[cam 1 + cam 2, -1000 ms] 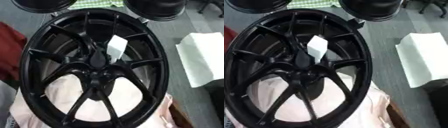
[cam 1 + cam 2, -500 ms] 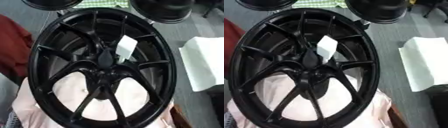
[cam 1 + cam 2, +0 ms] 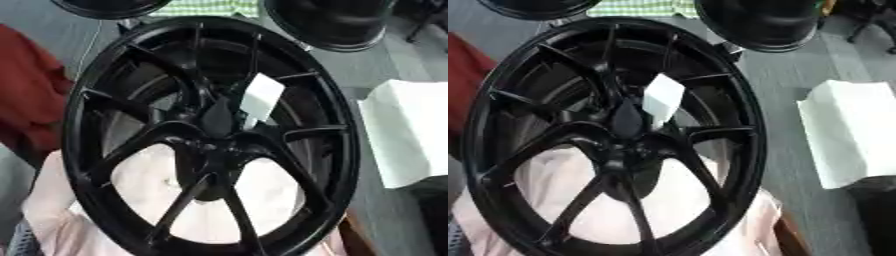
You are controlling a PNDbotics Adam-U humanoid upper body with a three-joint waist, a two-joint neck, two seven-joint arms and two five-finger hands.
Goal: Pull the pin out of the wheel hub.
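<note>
Black and glossy, a big spoked wheel (image 3: 210, 135) is filling most of what we are seeing, lying on a pale pink cloth (image 3: 667, 215) that is showing through the gaps between its spokes. We are judging that the cloth is there to cushion the wheel and keep its finish from scratching, and that the wheel is lying face up so the hub (image 3: 214, 145) is sitting open to a reach from above.

Near the hub, a small white tag (image 3: 662, 97) is standing out against the black, just above and to the right of the centre. A dark pointed shape (image 3: 216, 117) is rising from the hub beside it; we are taking it for the pin, though we cannot tell for sure.

Neither of our hands is showing in either view, so we cannot say whether the fingers are apart or curled, and nothing is touching the wheel. We are judging that the pull is not yet begun.

Beyond the wheel, two more dark wheels (image 3: 337, 22) are sitting at the far edge. A white folded sheet (image 3: 846, 130) is lying on the grey floor to the right, and a red cloth (image 3: 31, 95) is lying at the left.
</note>
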